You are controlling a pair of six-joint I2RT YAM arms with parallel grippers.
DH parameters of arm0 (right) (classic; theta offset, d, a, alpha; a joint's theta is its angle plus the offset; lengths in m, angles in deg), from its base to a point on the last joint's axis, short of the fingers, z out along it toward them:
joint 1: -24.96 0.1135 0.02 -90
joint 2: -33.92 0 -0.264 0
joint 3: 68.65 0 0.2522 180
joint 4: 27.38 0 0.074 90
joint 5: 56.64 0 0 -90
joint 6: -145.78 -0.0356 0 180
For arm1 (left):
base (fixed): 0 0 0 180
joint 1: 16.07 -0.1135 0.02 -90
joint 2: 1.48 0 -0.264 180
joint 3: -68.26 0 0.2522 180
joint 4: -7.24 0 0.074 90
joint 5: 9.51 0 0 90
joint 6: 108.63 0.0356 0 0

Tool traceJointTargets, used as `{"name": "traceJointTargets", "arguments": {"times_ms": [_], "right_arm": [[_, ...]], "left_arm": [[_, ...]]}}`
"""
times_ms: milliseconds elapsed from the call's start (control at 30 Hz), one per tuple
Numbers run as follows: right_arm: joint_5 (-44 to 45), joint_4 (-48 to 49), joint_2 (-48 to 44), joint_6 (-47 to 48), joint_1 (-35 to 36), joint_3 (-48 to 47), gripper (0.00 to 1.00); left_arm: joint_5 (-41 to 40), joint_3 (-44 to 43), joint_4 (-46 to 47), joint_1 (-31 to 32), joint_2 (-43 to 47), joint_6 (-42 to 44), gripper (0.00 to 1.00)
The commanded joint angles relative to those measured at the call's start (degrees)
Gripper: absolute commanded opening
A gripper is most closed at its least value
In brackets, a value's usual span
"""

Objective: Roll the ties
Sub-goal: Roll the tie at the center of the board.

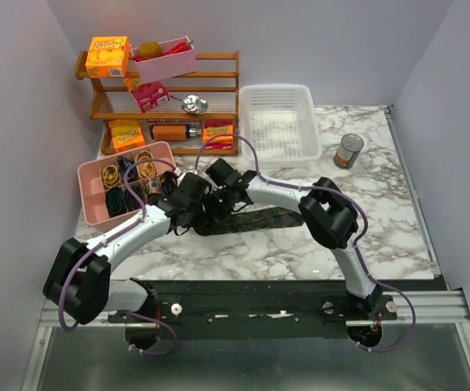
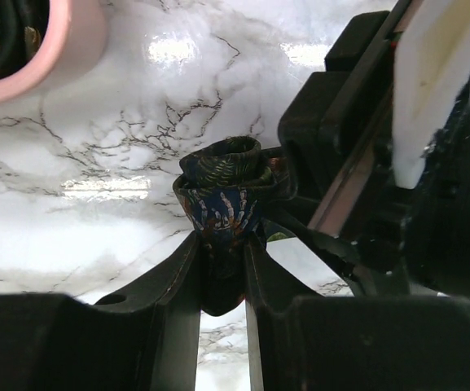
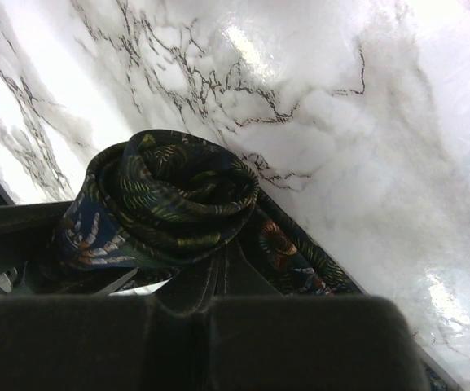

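Observation:
One tie [image 1: 259,218] of dark fabric with a green-gold pattern lies across the marble table, its left end wound into a small roll. Both grippers meet at that roll. My left gripper [image 1: 195,209] is shut on the roll's lower part; in the left wrist view the gripper [image 2: 222,244] pinches the fabric below the coil [image 2: 228,167]. My right gripper [image 1: 218,202] is at the roll from the other side. In the right wrist view its gripper [image 3: 222,265] has its fingers pressed together under the coil [image 3: 169,195], with the flat tie [image 3: 296,257] trailing right.
A pink compartment box [image 1: 96,213] with elastic loops and rolled items stands at the left, close to the left arm; its rim shows in the left wrist view [image 2: 63,57]. A white basket [image 1: 277,88], a can [image 1: 349,151] and a wooden shelf [image 1: 218,61] stand at the back.

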Motion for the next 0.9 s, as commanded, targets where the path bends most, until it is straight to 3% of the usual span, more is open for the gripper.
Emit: {"name": "traceJointTargets", "arguments": {"times_ms": [0,533,867], "right_arm": [[-1.5,0.8,1.4,-0.3,-0.2,-1.3,0.01],[1.7,1.2,-4.7,-1.0,-1.2,2.3,0.01],[2.1,4.1,-13.4,-1.9,-9.6,10.2,0.01]], "left_arm": [[-5.9,-4.0,-3.8,2.2,-2.2,-0.4,0.25],[-16.9,-10.2,-14.3,6.9,-7.4,-2.6,0.27],[-18.3,-11.1,-17.4,8.2,-9.4,-3.0,0.29]]}}
